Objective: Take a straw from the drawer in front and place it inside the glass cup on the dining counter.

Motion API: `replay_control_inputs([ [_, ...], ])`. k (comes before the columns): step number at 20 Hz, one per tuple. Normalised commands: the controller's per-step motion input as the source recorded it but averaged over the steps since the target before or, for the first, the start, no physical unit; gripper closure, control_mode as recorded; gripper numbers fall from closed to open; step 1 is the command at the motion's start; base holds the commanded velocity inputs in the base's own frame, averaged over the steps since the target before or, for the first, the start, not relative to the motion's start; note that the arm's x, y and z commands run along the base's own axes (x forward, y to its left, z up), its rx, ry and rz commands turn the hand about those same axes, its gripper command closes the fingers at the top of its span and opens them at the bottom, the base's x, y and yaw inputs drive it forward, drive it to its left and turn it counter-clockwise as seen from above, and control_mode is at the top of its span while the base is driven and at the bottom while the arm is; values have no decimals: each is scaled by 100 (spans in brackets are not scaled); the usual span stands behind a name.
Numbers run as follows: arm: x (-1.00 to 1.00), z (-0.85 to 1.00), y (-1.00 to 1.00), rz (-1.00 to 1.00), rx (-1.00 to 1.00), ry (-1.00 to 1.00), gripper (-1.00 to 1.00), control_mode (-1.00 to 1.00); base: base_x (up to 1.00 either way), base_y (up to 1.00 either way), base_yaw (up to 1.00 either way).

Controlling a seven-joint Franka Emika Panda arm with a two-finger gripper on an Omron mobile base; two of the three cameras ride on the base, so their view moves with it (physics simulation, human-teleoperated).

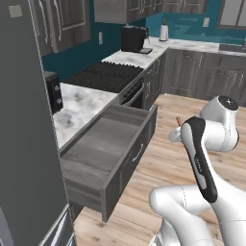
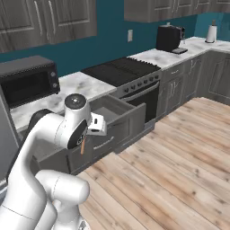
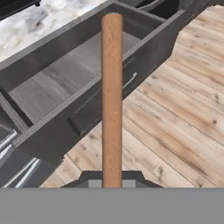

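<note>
Gripping straw [image 3: 112, 96] in tool [image 3: 112, 183]

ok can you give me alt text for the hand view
A reddish-brown straw stands up the middle of the picture, gripped at its lower end by the shut claw. Behind it an open dark grey drawer with a silver bar handle juts out over a light wooden floor, with a marble worktop beyond.
</note>
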Motion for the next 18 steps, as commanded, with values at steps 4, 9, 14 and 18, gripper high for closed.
replay_control_inputs([
  [4,0,0,0,0,0,0,100,100,-71,-41,-62],
  [9,0,0,0,0,0,0,100,100,-64,-48,-62],
  [14,0,0,0,0,0,0,100,100,-78,-55,-57],
  [18,0,0,0,0,0,0,100,100,-77,-58,-56],
])
